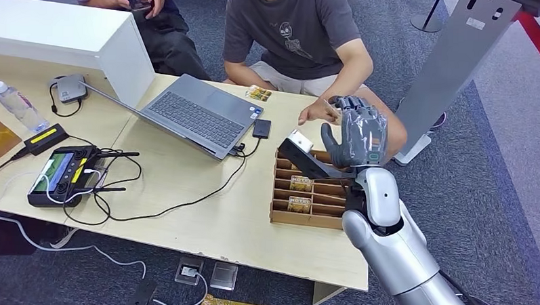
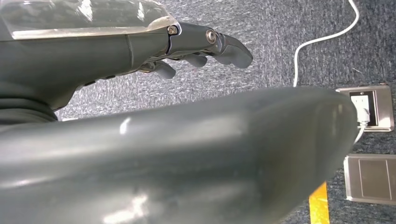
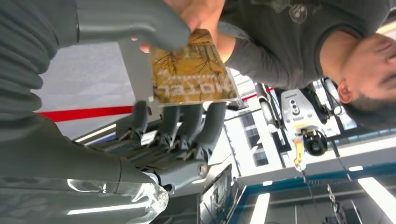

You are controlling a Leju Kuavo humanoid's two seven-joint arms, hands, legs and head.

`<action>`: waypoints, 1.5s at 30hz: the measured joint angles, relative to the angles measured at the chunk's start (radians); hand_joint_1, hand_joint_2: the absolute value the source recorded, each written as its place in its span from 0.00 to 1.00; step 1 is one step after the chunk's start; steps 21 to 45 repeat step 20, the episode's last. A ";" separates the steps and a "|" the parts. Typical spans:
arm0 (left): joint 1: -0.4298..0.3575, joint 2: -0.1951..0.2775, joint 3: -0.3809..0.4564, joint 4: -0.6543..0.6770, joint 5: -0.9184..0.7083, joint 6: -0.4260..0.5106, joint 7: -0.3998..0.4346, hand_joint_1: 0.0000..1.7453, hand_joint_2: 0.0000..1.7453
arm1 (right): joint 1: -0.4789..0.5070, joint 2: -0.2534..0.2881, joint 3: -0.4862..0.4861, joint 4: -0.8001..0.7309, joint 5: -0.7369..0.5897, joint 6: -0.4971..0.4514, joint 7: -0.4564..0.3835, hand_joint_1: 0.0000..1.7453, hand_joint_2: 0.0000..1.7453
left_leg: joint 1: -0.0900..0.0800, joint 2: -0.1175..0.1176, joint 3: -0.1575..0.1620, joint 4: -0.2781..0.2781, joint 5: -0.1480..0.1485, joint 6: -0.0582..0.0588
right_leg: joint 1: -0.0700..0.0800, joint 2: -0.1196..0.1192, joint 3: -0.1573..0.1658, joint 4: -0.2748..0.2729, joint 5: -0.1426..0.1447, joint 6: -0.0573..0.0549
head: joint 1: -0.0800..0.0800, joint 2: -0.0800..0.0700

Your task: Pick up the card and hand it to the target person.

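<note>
My right hand is raised above the table's right end, in front of a seated person in a grey T-shirt. In the right wrist view, a golden-brown card printed with "HOTEL" is pinched between my thumb and fingers. The person's hand touches the card's far end, and it reaches toward my fingers in the head view. My left hand hangs over the carpet, fingers loosely extended and holding nothing.
A brown slotted card box with more cards lies under my right arm. An open laptop, a controller with cables, a water bottle and a white box are to the left. A grey stand rises at right.
</note>
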 joint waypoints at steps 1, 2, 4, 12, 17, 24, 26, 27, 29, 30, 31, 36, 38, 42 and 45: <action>0.000 0.000 0.000 0.000 0.000 0.000 0.001 0.00 0.00 | -0.001 0.003 0.002 0.009 -0.004 -0.001 -0.002 0.00 1.00 | 0.000 0.000 0.000 0.000 0.000 0.000 | 0.000 0.000 0.000 0.000 0.000 0.000 | 0.000 0.000; 0.000 0.000 0.000 0.000 0.000 0.001 0.001 0.00 0.00 | -0.001 0.006 0.005 0.016 -0.008 -0.003 -0.003 0.00 1.00 | 0.000 0.000 0.000 0.000 0.000 0.000 | 0.000 0.000 0.000 0.000 0.000 0.000 | 0.000 0.000; 0.000 0.001 0.000 0.000 0.000 0.001 0.002 0.00 0.00 | -0.002 0.011 0.009 0.027 -0.014 -0.010 -0.005 0.00 1.00 | 0.000 0.000 0.000 0.000 0.000 0.000 | 0.000 0.000 0.000 0.000 0.000 0.000 | 0.000 0.000; 0.000 0.001 0.000 0.000 0.001 0.006 0.006 0.00 0.00 | 0.006 0.020 0.012 0.047 -0.064 -0.095 -0.028 0.00 1.00 | 0.000 0.000 0.000 0.000 0.000 0.000 | 0.000 0.000 0.000 0.000 0.000 0.000 | 0.000 0.000; 0.001 0.001 0.000 0.000 0.008 0.009 0.009 0.00 0.00 | 0.042 0.020 0.002 0.029 -0.122 -0.192 -0.056 0.00 1.00 | 0.000 0.000 0.000 0.000 0.000 0.000 | 0.000 0.000 -0.001 0.000 0.000 0.000 | 0.000 0.000; 0.001 0.001 0.000 0.000 0.013 0.012 0.010 0.00 0.00 | 0.071 0.020 -0.010 0.007 -0.161 -0.237 -0.075 0.00 1.00 | 0.000 0.000 0.000 0.000 0.000 0.000 | 0.000 0.000 -0.001 0.000 0.000 0.000 | 0.000 0.000; 0.001 0.001 0.000 0.000 0.013 0.012 0.010 0.00 0.00 | 0.071 0.020 -0.010 0.007 -0.161 -0.237 -0.075 0.00 1.00 | 0.000 0.000 0.000 0.000 0.000 0.000 | 0.000 0.000 -0.001 0.000 0.000 0.000 | 0.000 0.000; 0.001 0.001 0.000 0.000 0.013 0.012 0.010 0.00 0.00 | 0.071 0.020 -0.010 0.007 -0.161 -0.237 -0.075 0.00 1.00 | 0.000 0.000 0.000 0.000 0.000 0.000 | 0.000 0.000 -0.001 0.000 0.000 0.000 | 0.000 0.000; 0.001 0.001 0.000 0.000 0.013 0.012 0.010 0.00 0.00 | 0.071 0.020 -0.010 0.007 -0.161 -0.237 -0.075 0.00 1.00 | 0.000 0.000 0.000 0.000 0.000 0.000 | 0.000 0.000 -0.001 0.000 0.000 0.000 | 0.000 0.000; 0.001 0.001 0.000 0.000 0.013 0.012 0.010 0.00 0.00 | 0.071 0.020 -0.010 0.007 -0.161 -0.237 -0.075 0.00 1.00 | 0.000 0.000 0.000 0.000 0.000 0.000 | 0.000 0.000 -0.001 0.000 0.000 0.000 | 0.000 0.000; 0.001 0.001 0.000 0.000 0.013 0.012 0.010 0.00 0.00 | 0.071 0.020 -0.010 0.007 -0.161 -0.237 -0.075 0.00 1.00 | 0.000 0.000 0.000 0.000 0.000 0.000 | 0.000 0.000 -0.001 0.000 0.000 0.000 | 0.000 0.000; 0.001 0.001 0.000 0.000 0.013 0.012 0.010 0.00 0.00 | 0.071 0.020 -0.010 0.007 -0.161 -0.237 -0.075 0.00 1.00 | 0.000 0.000 0.000 0.000 0.000 0.000 | 0.000 0.000 -0.001 0.000 0.000 0.000 | 0.000 0.000; 0.001 0.001 0.000 0.000 0.013 0.012 0.010 0.00 0.00 | 0.071 0.020 -0.010 0.007 -0.161 -0.237 -0.075 0.00 1.00 | 0.000 0.000 0.000 0.000 0.000 0.000 | 0.000 0.000 -0.001 0.000 0.000 0.000 | 0.000 0.000; 0.001 0.001 0.000 0.000 0.013 0.012 0.010 0.00 0.00 | 0.071 0.020 -0.010 0.007 -0.161 -0.237 -0.075 0.00 1.00 | 0.000 0.000 0.000 0.000 0.000 0.000 | 0.000 0.000 -0.001 0.000 0.000 0.000 | 0.000 0.000; 0.001 0.001 0.000 0.000 0.013 0.012 0.010 0.00 0.00 | 0.071 0.020 -0.010 0.007 -0.161 -0.237 -0.075 0.00 1.00 | 0.000 0.000 0.000 0.000 0.000 0.000 | 0.000 0.000 -0.001 0.000 0.000 0.000 | 0.000 0.000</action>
